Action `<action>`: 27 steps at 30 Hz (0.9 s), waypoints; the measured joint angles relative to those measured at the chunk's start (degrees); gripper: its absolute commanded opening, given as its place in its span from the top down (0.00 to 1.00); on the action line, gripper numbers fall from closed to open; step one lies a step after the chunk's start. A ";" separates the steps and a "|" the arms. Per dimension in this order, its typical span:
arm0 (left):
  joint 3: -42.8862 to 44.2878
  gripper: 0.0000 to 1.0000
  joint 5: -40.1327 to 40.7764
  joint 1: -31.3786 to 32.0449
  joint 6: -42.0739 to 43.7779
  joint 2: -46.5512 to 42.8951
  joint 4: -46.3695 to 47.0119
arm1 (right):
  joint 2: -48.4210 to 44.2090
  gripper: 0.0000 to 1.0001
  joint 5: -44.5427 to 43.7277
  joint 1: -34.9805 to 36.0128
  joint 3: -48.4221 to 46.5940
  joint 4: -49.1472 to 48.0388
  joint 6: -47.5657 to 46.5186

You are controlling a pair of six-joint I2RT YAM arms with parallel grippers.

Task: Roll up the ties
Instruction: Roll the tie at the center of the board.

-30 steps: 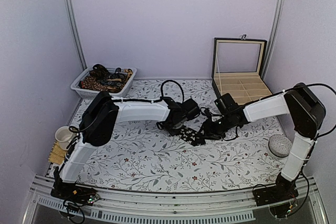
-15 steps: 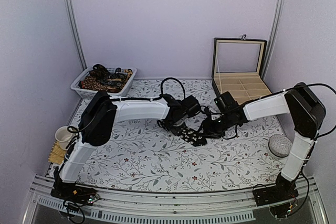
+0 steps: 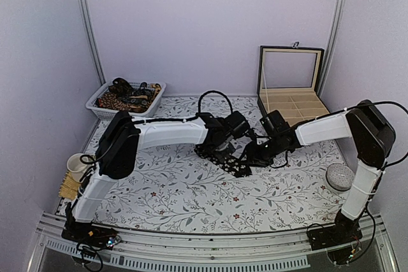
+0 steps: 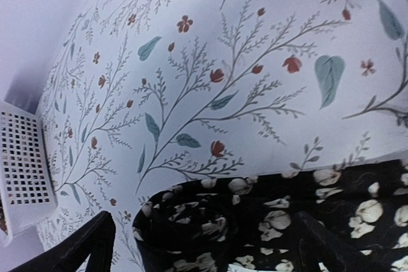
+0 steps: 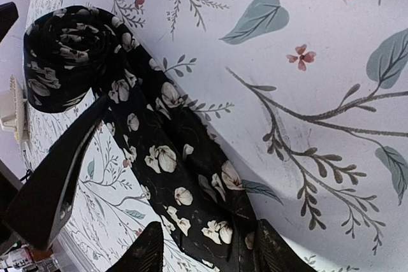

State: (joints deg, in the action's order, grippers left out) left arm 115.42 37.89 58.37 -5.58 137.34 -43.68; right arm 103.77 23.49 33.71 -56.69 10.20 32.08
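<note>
One of the ties (image 3: 233,165), black with pale flowers, lies on the flowered tablecloth in the middle. Its end is wound into a small roll (image 4: 191,221), (image 5: 64,55), and the rest runs out flat (image 5: 185,176). My left gripper (image 3: 220,151), (image 4: 204,224) hangs open over the roll, one finger on each side and neither touching it. My right gripper (image 3: 250,157), (image 5: 210,253) stands open astride the flat strip. Its right finger is at the strip's edge, and a slit of cloth shows beside the left finger. More ties (image 3: 124,93) lie heaped in a basket.
A white basket (image 3: 102,107), (image 4: 22,157) stands at the back left. An open compartment box (image 3: 290,103) stands at the back right. A cup (image 3: 78,165) and wooden sticks (image 3: 67,186) are at the left edge, and a grey round object (image 3: 339,176) is at the right.
My left gripper has opened wide off the roll and its wrist has drawn up and back a little. The roll stays on the cloth. The right arm has barely moved.
</note>
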 measured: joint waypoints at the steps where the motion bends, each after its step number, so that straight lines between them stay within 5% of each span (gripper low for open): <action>1: -0.02 0.01 -0.94 0.11 0.15 -0.20 0.59 | 0.00 0.48 -0.17 -0.09 0.00 0.04 0.17; 8: -3.10 0.00 -11.63 0.02 0.04 -7.08 6.69 | 0.00 0.37 -0.61 -0.46 -0.24 1.36 0.31; 13: -15.80 0.00 -20.76 -2.36 -2.97 -21.84 13.99 | -0.44 0.35 -0.13 -0.46 -2.27 2.75 0.59; 17: -26.12 0.12 -26.60 -8.22 -5.49 -32.41 19.39 | -0.96 0.35 1.25 -0.31 -5.31 2.73 1.64; 22: -35.06 0.39 -32.46 -15.43 -8.00 -35.80 24.37 | -0.94 0.36 4.24 0.48 -9.66 1.20 4.44; 27: -41.27 0.47 -37.83 -18.88 -8.85 -34.97 26.18 | 0.28 0.37 7.50 2.47 -15.80 -1.36 8.44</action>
State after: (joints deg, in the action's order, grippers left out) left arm 74.15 0.05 39.48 -14.44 102.37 -17.50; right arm 104.05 30.98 36.18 -72.49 8.84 40.51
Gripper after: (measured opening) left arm 0.563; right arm 0.634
